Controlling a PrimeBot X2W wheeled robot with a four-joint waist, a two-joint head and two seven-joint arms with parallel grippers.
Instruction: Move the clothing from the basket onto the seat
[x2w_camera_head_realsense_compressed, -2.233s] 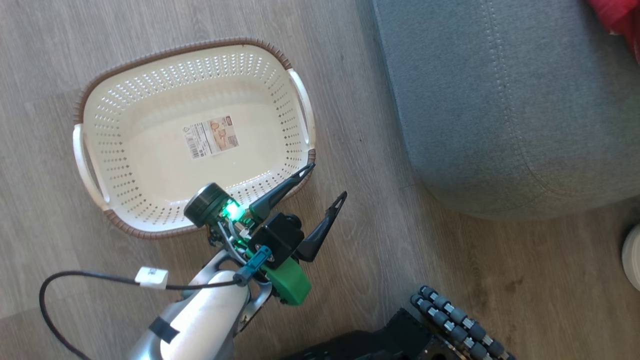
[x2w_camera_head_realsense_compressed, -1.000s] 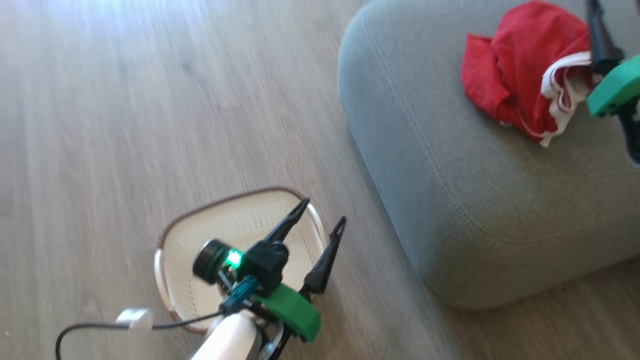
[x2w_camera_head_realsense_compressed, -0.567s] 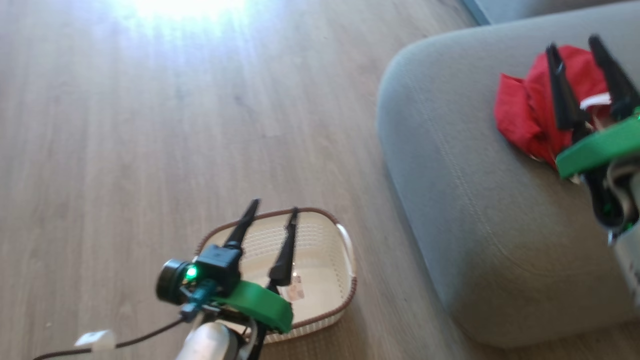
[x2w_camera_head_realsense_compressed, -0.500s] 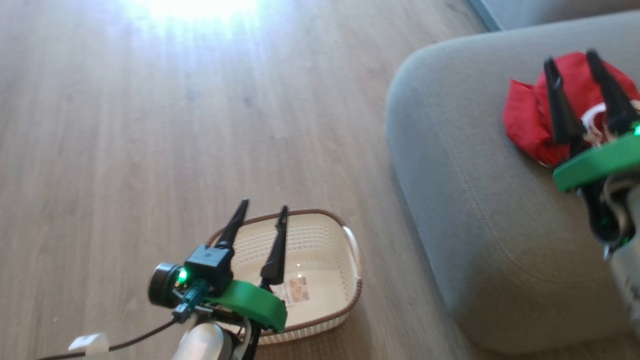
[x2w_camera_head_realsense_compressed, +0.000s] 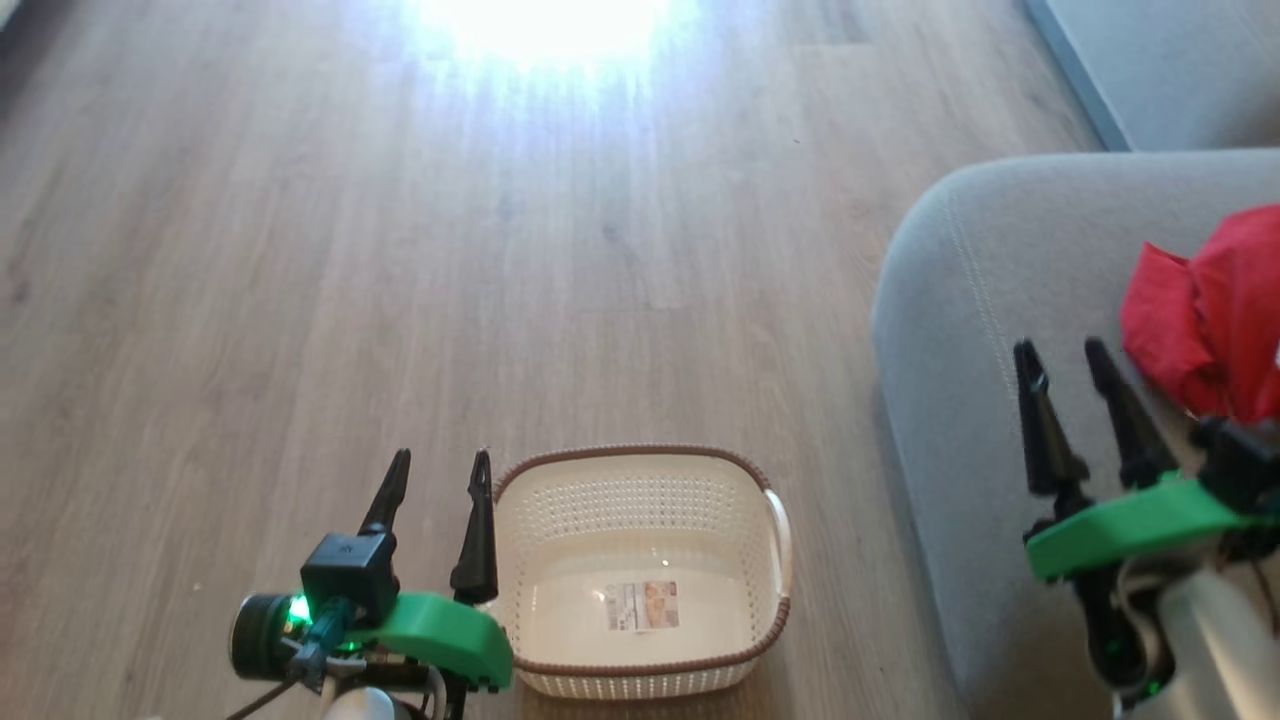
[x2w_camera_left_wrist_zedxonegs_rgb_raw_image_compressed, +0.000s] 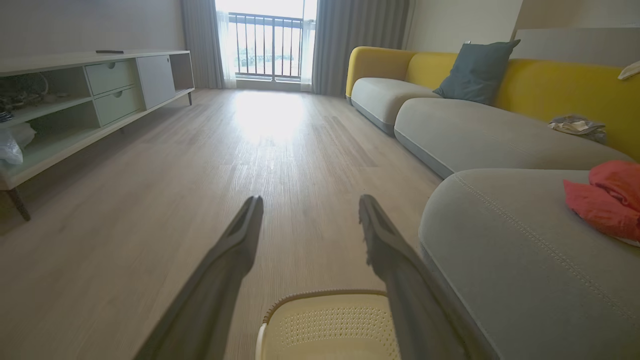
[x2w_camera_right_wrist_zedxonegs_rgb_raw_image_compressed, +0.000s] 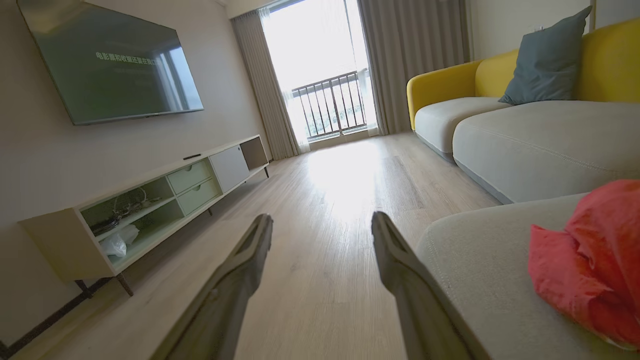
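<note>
Bright red crumpled fabric clothing (x2w_camera_head_realsense_compressed: 1200, 310) on grey upholstered seat (x2w_camera_head_realsense_compressed: 950, 330), just right of open right jaws, outside them; left jaws open.

Cream basket (x2w_camera_head_realsense_compressed: 640, 500) on floor (x2w_camera_head_realsense_compressed: 400, 250) beside seat (x2w_camera_head_realsense_compressed: 960, 330); clothing (x2w_camera_head_realsense_compressed: 1200, 320) on seat; left tool (x2w_camera_head_realsense_compressed: 441, 458), right tool (x2w_camera_head_realsense_compressed: 1058, 348) both spread wide.

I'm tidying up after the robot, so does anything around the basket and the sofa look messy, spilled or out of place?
Nothing looks spilled or damaged. The basket stands upright on the floor, empty but for its label. The clothing lies in a crumpled heap on the seat, not folded.
</note>
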